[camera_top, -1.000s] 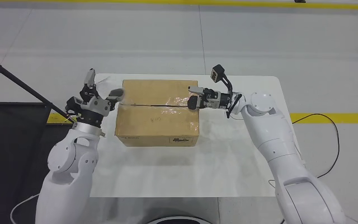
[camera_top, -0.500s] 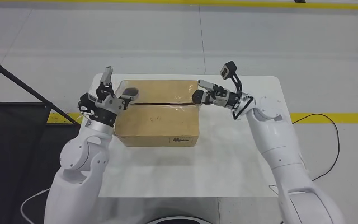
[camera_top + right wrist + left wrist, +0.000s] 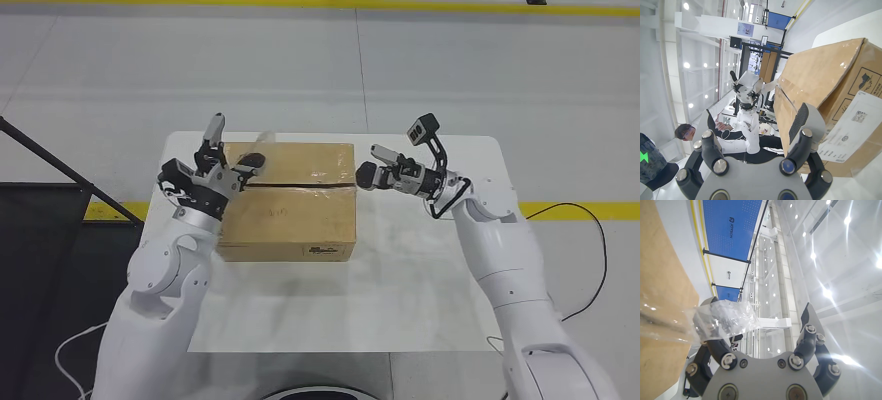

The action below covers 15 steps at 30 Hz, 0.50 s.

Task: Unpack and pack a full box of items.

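A brown cardboard box [image 3: 288,200] stands shut in the middle of the white table [image 3: 420,290], with a dark seam [image 3: 300,185] along its top. My left gripper [image 3: 232,146] is open at the box's left end, level with the top. In the left wrist view a strip of clear tape [image 3: 728,317] runs from the box [image 3: 660,285] onto one finger [image 3: 711,313] of the open gripper [image 3: 761,313]. My right gripper [image 3: 372,166] is open just off the box's right end. The right wrist view has the gripper [image 3: 755,121] beside the labelled end of the box [image 3: 819,75].
A thin black pole [image 3: 40,150] slants across the floor on the left, beside a black mat [image 3: 40,260]. Bare table lies in front of the box and to its right. A yellow line [image 3: 570,210] marks the floor on the right.
My left gripper has moved right, up to the box's left end. My right gripper has drawn back to the right, off the box's top edge.
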Tool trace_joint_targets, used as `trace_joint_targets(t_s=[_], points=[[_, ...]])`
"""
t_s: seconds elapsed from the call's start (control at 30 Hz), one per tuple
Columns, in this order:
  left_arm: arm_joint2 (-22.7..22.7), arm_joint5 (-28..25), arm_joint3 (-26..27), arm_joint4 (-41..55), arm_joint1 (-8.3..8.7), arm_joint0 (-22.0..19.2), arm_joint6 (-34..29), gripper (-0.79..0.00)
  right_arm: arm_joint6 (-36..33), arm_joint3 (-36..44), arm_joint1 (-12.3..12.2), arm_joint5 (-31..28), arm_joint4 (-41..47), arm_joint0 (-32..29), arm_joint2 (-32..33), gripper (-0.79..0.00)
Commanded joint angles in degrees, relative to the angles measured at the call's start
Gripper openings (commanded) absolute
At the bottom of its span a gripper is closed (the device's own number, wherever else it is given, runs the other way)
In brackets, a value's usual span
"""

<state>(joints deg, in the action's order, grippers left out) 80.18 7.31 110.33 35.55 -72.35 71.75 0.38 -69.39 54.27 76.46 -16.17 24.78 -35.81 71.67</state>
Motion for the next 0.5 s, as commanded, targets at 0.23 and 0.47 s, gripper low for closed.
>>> trace_joint_targets(t_s=[0.23, 0.47], points=[[-3.3, 1.3, -1.6, -2.7, -0.47, -1.2, 0.1, 0.000, -0.7, -1.1, -0.5, -0.8, 1.2, 0.0, 0.3, 0.000], [-6.2, 2.6, -4.9, -3.8, -1.01, -3.1, 0.2, 0.000, -1.1, -1.7, -0.9, -1.5, 1.9, -0.3, 0.6, 0.000]])
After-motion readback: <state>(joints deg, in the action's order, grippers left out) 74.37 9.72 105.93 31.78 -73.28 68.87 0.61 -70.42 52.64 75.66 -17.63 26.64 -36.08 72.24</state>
